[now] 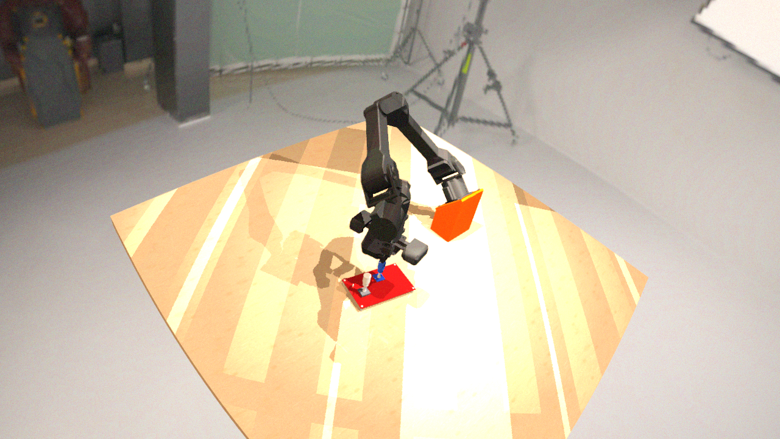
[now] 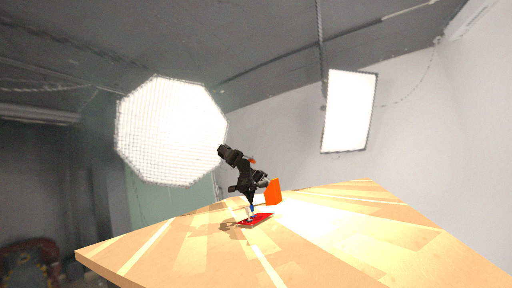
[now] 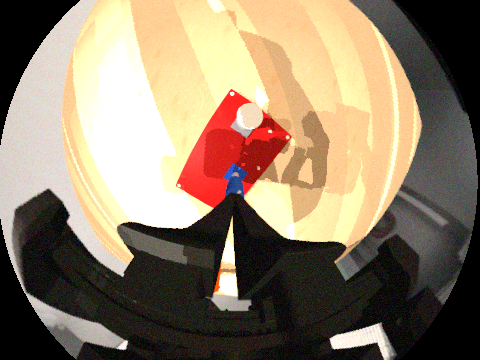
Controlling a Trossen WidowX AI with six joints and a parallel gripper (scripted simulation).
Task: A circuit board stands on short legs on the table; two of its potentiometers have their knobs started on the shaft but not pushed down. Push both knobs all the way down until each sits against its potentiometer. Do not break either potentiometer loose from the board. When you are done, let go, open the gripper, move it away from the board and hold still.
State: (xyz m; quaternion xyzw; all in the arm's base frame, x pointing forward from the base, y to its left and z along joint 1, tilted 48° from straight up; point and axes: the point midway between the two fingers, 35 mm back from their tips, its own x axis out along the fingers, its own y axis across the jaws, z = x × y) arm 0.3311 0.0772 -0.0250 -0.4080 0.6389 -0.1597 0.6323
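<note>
The red circuit board [image 1: 402, 282] [image 2: 264, 216] [image 3: 192, 167] stands on short legs on the table. A blue knob [image 1: 381, 267] [image 2: 252, 208] [image 3: 234, 188] stands upright over the blue potentiometer [image 1: 377, 278] [image 3: 231, 173], with bare shaft showing between them. A white knob [image 1: 366, 279] [image 2: 247, 211] [image 3: 249, 116] stands over the grey potentiometer [image 1: 364, 292] [image 3: 241, 129], also with shaft showing below it. My gripper [image 1: 383, 259] [image 2: 251, 203] [image 3: 234, 198] is shut, nothing between its fingers. Its tips are at the top of the blue knob; they hide that top, so contact is not certain.
An orange panel [image 1: 457, 218] [image 2: 273, 192] stands on the table behind and to the right of the board, in front of another black arm part [image 1: 444, 166]. The white knob stands close to the blue one, nearer the top camera. Shadows of the arm fall across the board and table.
</note>
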